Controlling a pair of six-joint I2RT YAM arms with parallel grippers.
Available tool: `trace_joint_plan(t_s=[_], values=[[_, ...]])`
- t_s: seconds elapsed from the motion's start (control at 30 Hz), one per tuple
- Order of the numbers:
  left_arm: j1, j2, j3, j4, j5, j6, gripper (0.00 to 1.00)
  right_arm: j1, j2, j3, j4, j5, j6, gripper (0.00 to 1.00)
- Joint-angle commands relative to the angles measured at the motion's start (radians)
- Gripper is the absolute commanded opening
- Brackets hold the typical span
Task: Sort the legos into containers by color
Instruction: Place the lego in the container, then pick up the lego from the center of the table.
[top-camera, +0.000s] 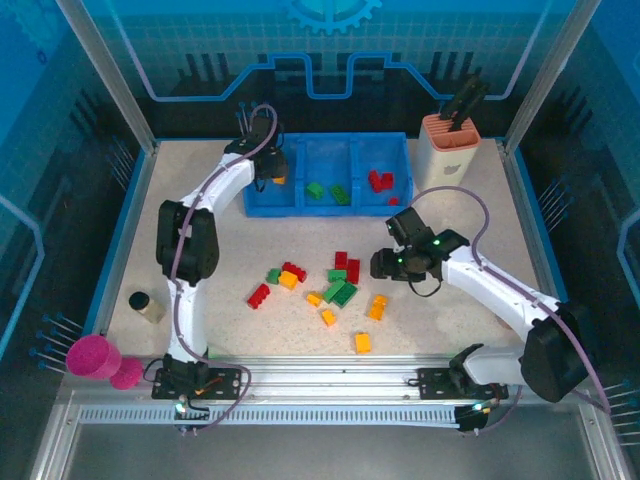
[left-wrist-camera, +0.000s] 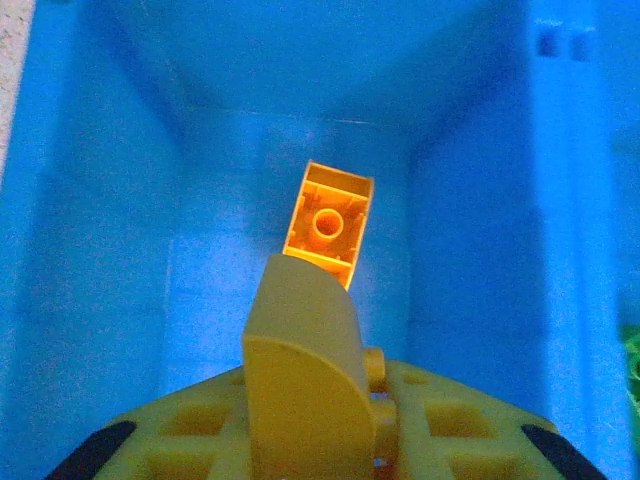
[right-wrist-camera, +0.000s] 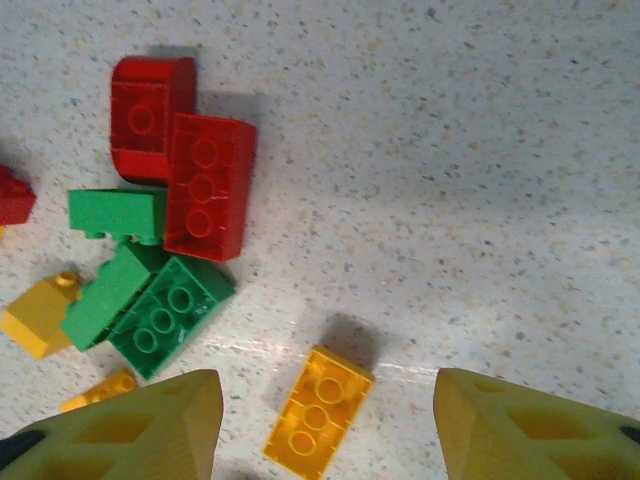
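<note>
My right gripper (right-wrist-camera: 322, 398) hangs spread over a yellow-orange brick (right-wrist-camera: 318, 414); my left gripper (left-wrist-camera: 305, 300) pinches an orange brick (left-wrist-camera: 328, 222) above the blue tray (top-camera: 300, 208).

On the table, the yellow-orange brick lies between my right fingers (right-wrist-camera: 150, 420), a little nearer the one on the view's left. Its long axis runs away from me, slightly skewed, so I judge the jaws would close across its narrow width after a small twist. My left jaws are closed on the whole body of the orange brick, curved side towards me, over the left compartment (left-wrist-camera: 90, 250).
</note>
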Motion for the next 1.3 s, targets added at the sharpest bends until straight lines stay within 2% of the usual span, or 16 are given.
trace_joint_plan(t_s=[0.0, 0.47, 0.9, 1.27], values=[[0.014, 0.053, 0.048, -0.046, 0.029, 0.012, 0.12, 0.020, 0.050, 0.001, 0.109, -0.046, 0.053, 0.60], [0.016, 0.122, 0.063, -0.045, 0.054, 0.009, 0.22, 0.054, 0.279, 0.077, 0.204, -0.086, 0.046, 0.62], [0.016, 0.080, 0.062, -0.047, 0.085, 0.017, 0.50, 0.061, 0.397, 0.108, 0.247, -0.111, 0.058, 0.62], [0.016, 0.010, 0.038, -0.057, 0.100, 0.027, 0.56, 0.062, 0.477, 0.140, 0.231, -0.106, 0.052, 0.60]])
